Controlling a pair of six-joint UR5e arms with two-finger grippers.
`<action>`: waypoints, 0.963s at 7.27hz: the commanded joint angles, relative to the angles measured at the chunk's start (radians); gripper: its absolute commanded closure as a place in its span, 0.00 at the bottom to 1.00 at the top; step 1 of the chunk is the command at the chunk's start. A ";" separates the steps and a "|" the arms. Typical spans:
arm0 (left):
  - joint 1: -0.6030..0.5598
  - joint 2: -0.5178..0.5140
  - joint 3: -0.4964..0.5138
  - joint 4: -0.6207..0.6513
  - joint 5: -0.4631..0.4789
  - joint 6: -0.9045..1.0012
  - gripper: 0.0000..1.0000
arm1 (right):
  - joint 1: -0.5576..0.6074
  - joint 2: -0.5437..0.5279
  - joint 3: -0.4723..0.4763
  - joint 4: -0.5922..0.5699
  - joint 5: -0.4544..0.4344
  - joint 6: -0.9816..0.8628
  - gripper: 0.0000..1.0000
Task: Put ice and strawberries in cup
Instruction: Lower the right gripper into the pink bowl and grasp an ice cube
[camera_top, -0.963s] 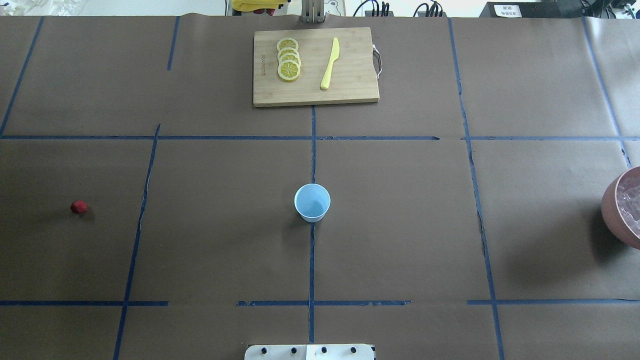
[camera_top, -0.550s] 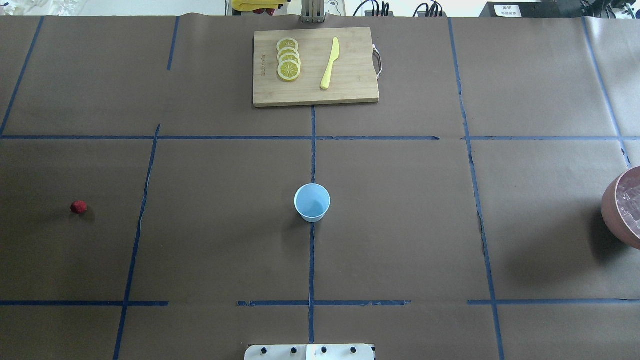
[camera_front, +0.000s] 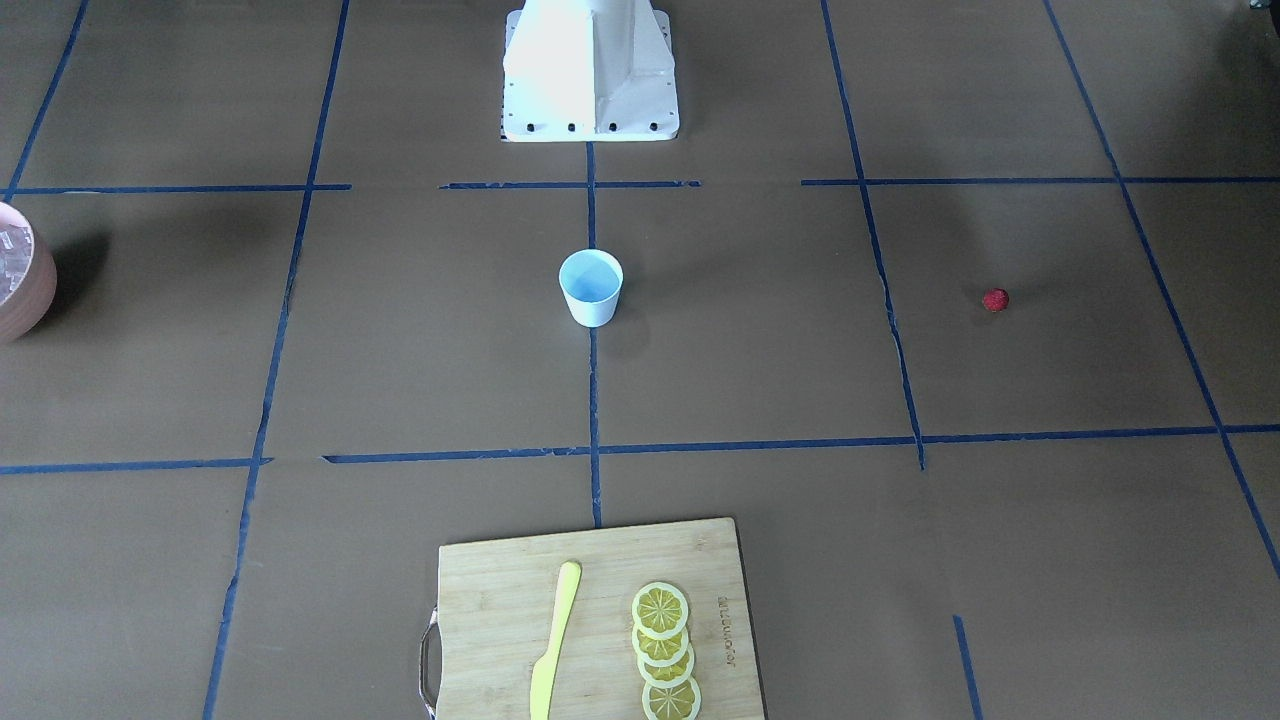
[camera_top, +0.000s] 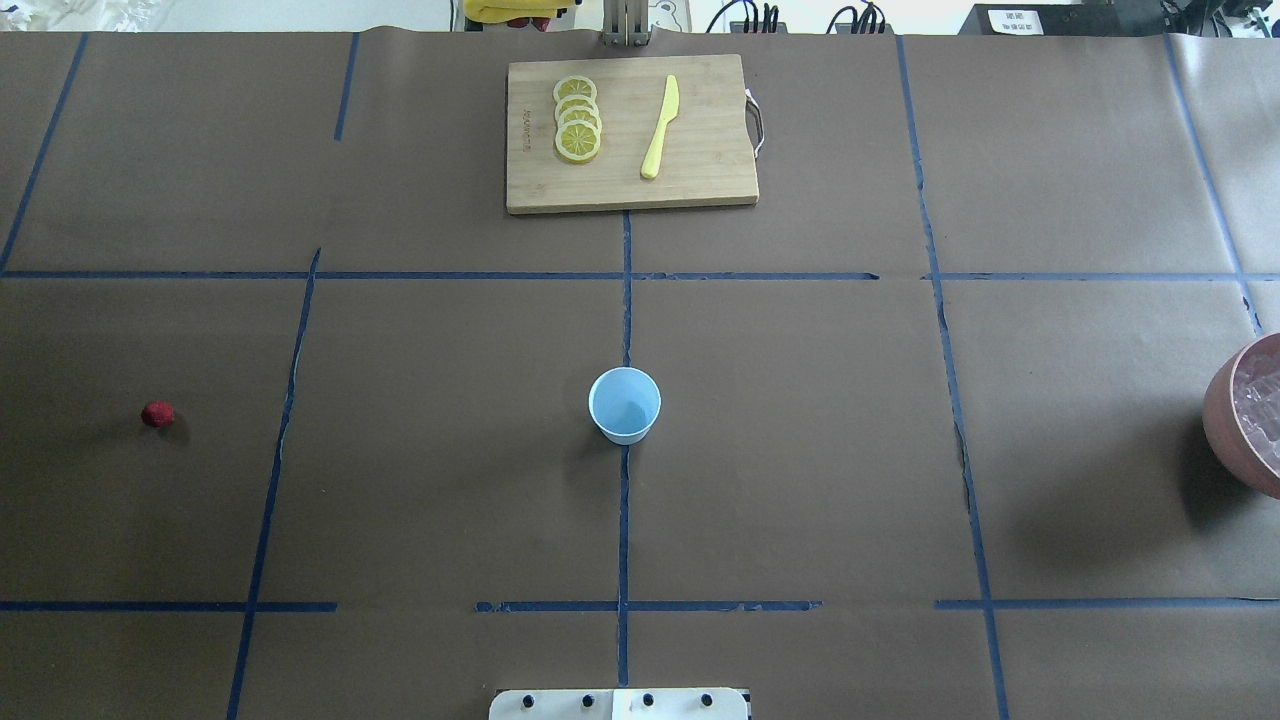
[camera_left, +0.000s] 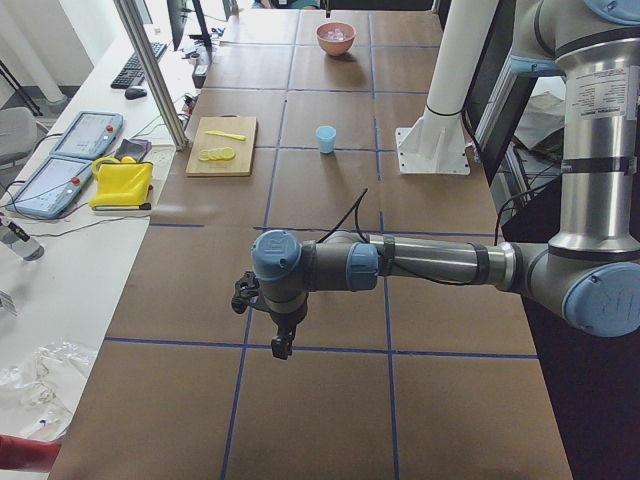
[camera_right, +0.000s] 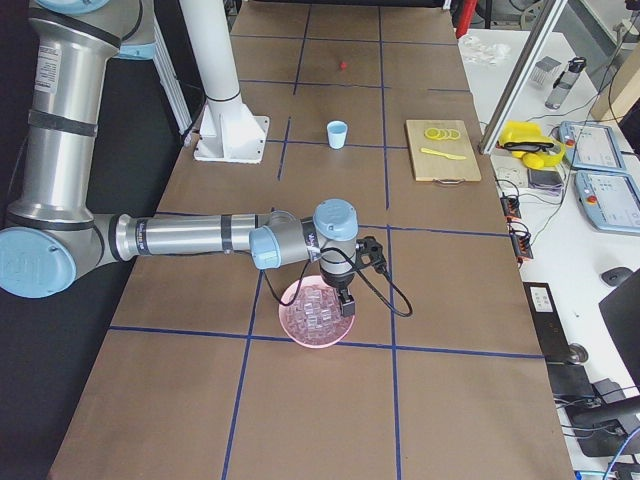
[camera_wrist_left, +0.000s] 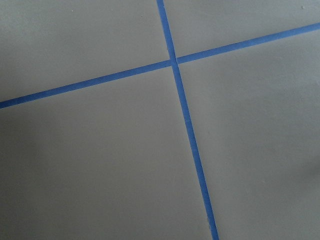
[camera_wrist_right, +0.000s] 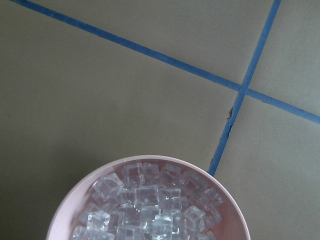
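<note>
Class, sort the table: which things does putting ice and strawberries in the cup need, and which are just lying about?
Needed: cup, strawberry, ice, the bowl holding it.
Lying about: cutting board, lemon slices, yellow knife.

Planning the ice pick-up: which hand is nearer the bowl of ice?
The right. The right hand hangs close above the bowl holding the ice; the left hand is far off, near the opposite end of the table.

I see greyish table covering (camera_wrist_left: 90, 170) filling view; two blue tape lines (camera_wrist_left: 173, 62) cross near top centre.
</note>
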 joint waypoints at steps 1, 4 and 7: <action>0.023 0.000 0.001 0.000 0.000 0.000 0.00 | -0.092 -0.048 -0.013 0.112 -0.059 0.071 0.01; 0.025 0.000 0.003 0.000 0.000 0.001 0.00 | -0.149 -0.043 -0.080 0.167 -0.076 0.072 0.10; 0.025 0.000 0.003 0.000 0.000 0.001 0.00 | -0.160 -0.042 -0.096 0.188 -0.076 0.071 0.21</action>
